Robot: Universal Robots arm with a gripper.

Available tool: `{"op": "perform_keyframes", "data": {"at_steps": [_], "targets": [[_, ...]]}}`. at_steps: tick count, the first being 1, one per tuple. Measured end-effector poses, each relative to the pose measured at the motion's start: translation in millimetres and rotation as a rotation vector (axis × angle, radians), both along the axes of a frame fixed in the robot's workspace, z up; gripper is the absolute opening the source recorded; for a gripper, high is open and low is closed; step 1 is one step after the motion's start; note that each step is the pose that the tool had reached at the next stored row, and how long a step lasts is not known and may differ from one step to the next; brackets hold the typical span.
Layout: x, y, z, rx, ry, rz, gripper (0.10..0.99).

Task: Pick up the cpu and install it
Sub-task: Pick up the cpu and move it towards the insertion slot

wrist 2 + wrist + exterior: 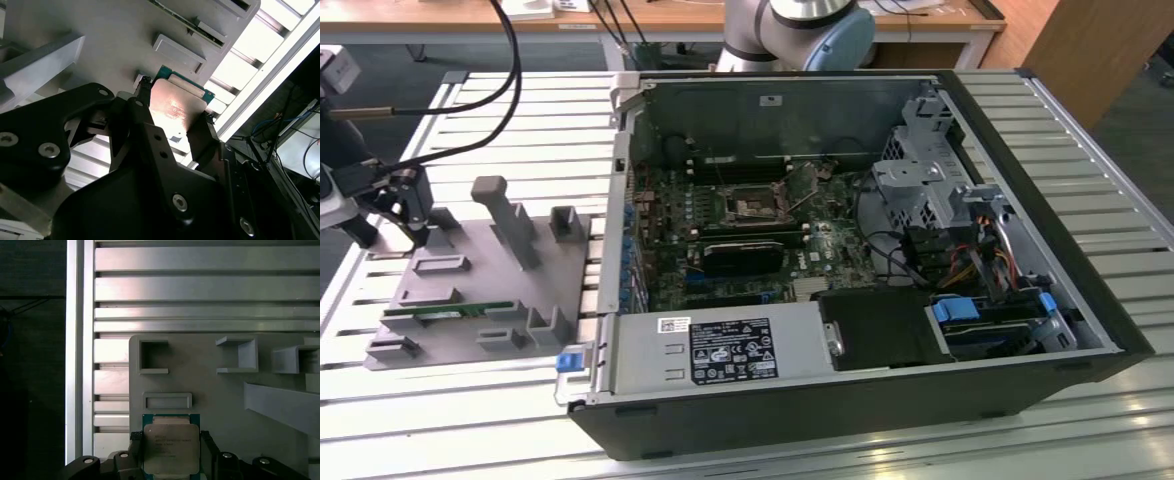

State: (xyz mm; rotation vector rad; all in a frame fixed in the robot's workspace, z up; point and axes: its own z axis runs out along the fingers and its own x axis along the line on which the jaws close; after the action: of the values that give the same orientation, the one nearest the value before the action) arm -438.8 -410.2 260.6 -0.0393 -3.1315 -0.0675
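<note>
Gripper (171, 440) pinching cpu (171, 452) by two opposite edges, silver lid showing, over corner of grey tray (220, 390), just beside small raised frame (167, 401). Open computer case (774, 110) well apart, toward exterior view's right.

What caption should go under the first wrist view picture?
The tool clamps the cpu by two sides at the grey tray.

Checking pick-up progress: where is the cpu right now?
In the first wrist view the cpu is clamped in the gripper over the grey tray, at the exterior view's left beside the computer case.
</note>
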Motion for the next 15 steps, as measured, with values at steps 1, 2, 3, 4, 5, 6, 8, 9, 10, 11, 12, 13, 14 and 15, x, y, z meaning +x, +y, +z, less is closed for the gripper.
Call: {"op": "perform_keyframes", "data": {"at_steps": [1,2,3,4,5,6,8,9,10,11,12,13,14,15], "targets": [[0.0,0.0,0.2,0.000,0.0001,0.000,0.541],[0.0,0.0,0.5,0.000,0.0001,0.000,0.541],[0.0,0.0,0.7,0.000,0.0000,0.000,0.541],[0.0,0.0,1.0,0.000,0.0000,0.000,0.541],[0.0,0.0,1.7,0.000,0.0004,0.000,0.541],[0.0,0.0,2.3,0.000,0.0003,0.000,0.541],[0.0,0.0,3.8,0.000,0.0001,0.000,0.541],[0.0,0.0,4.8,0.000,0.0000,0.000,0.541],[0.0,0.0,5.7,0.000,0.0001,0.000,0.541],[0.0,0.0,6.7,0.000,0.0000,0.000,0.541],[0.0,0.0,8.0,0.000,0.0000,0.000,0.541],[0.0,0.0,9.3,0.000,0.0000,0.000,0.541],[0.0,0.0,10.7,0.000,0.0000,0.000,0.541],[0.0,0.0,12.2,0.000,0.0000,0.000,0.541]]}}
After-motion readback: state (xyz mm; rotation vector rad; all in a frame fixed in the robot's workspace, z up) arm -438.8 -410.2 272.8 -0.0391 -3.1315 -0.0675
